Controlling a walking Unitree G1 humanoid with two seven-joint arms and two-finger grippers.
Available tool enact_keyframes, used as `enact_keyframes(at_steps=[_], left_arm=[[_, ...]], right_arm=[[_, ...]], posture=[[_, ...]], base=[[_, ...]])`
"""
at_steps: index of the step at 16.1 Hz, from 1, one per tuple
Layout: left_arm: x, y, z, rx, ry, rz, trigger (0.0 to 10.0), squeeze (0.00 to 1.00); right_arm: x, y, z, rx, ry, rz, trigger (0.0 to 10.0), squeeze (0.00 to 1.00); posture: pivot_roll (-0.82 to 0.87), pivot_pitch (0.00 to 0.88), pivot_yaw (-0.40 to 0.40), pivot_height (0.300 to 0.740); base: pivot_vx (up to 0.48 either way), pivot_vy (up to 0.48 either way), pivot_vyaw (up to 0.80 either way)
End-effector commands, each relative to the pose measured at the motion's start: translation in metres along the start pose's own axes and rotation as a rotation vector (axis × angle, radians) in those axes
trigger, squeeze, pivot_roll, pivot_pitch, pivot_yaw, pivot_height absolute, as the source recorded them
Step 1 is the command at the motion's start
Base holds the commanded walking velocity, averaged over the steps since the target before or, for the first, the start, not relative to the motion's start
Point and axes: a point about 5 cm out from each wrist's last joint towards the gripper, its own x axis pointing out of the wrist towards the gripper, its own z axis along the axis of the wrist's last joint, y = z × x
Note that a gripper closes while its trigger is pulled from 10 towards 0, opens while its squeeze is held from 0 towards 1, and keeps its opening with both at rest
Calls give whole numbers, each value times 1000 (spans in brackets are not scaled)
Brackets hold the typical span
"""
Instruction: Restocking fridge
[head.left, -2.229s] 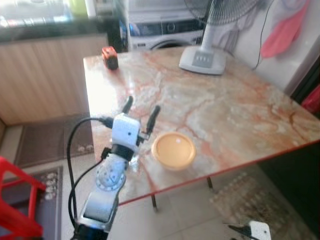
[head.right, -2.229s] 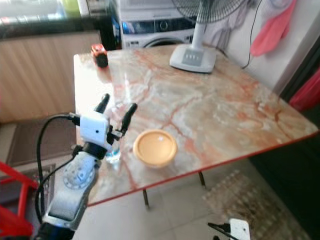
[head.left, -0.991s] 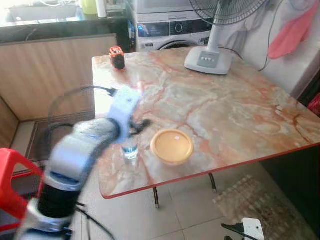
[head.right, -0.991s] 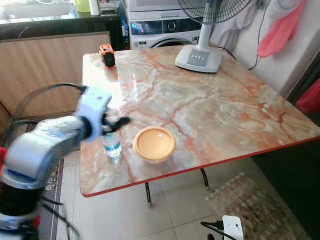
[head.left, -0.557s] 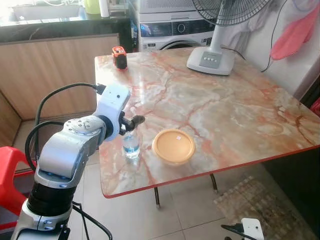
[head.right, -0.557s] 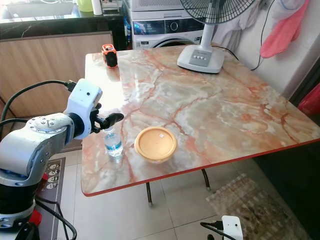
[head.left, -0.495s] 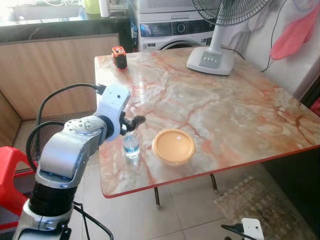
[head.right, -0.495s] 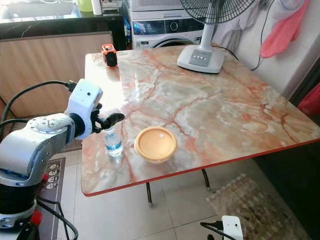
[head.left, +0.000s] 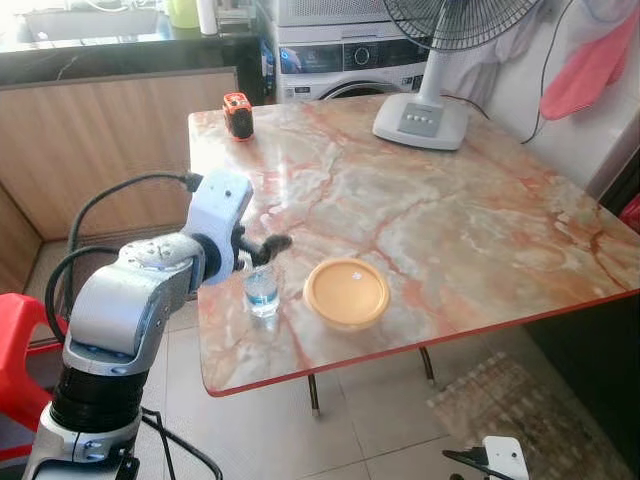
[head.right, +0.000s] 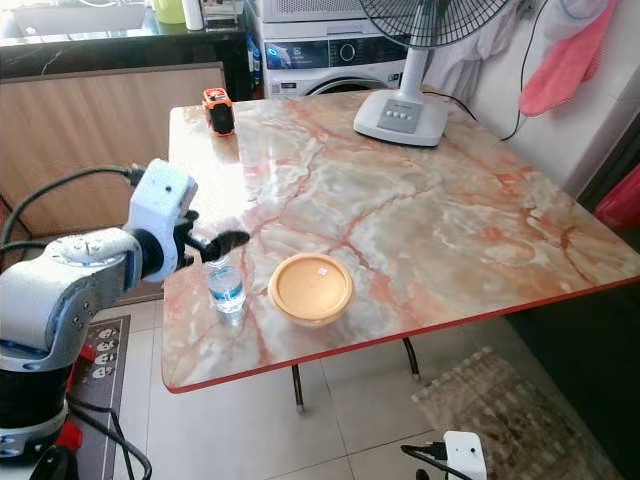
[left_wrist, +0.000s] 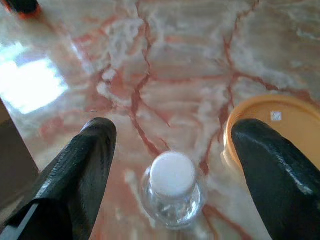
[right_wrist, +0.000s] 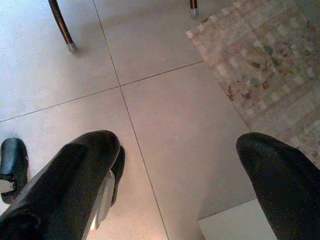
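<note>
Marble-look tabletop (head.left: 450, 220), pink-orange veins, takes up the middle of the left eye view. Small clear water bottle (head.left: 262, 290) stands upright near the lower-left edge, just beside an orange lidded container (head.left: 346, 294) to its right. Left gripper (head.left: 262, 247) hovers just above the bottle, silver arm coming in from lower left. Fan base (head.left: 420, 122) at upper right, small red-black object (head.left: 237, 115) at upper left, washing machine (head.left: 340, 55) along the top.

Right eye view — same scene; bottle (head.right: 226, 286) at left-centre, left gripper above it, not touching.

Left wrist view: looking straight down on the bottle's white cap (left_wrist: 172, 173), bottom centre. Black fingers (left_wrist: 75, 175) spread wide, one either side, well apart from the bottle — released, holding nothing. Orange container rim (left_wrist: 272, 117) at right edge.

Right wrist view: right gripper (right_wrist: 180, 170) hangs idle over tiled floor (right_wrist: 165, 90), fingers spread, empty; patterned rug (right_wrist: 265, 65) upper right.

Judgement: bottle looks light and thin-walled, smooth plastic, so it may slip or crush under a hard squeeze and tip easily. Best hold is probably the neck or upper body below the cap.
</note>
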Motion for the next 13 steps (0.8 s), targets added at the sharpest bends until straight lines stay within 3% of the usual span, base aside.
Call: enact_keyframes(at_steps=[1, 12, 13], left_arm=[[0, 4, -3, -10, 2, -1, 10000, 0], [11, -1, -18, -49, 36, -22, 9922, 0], [11, -1, -19, -51, 37, -21, 8000, 0]], right_arm=[[-1, -5, 0, -9, 7, -10, 10000, 0], [-1, -7, 0, -56, 20, -9, 10000, 0], [-1, -7, 0, -56, 20, -8, 10000, 0]], posture=[[115, 0, -62, 740], [104, 0, -70, 740], [104, 0, -70, 740]], base=[[0, 0, 0], [0, 0, 0], [0, 0, 0]])
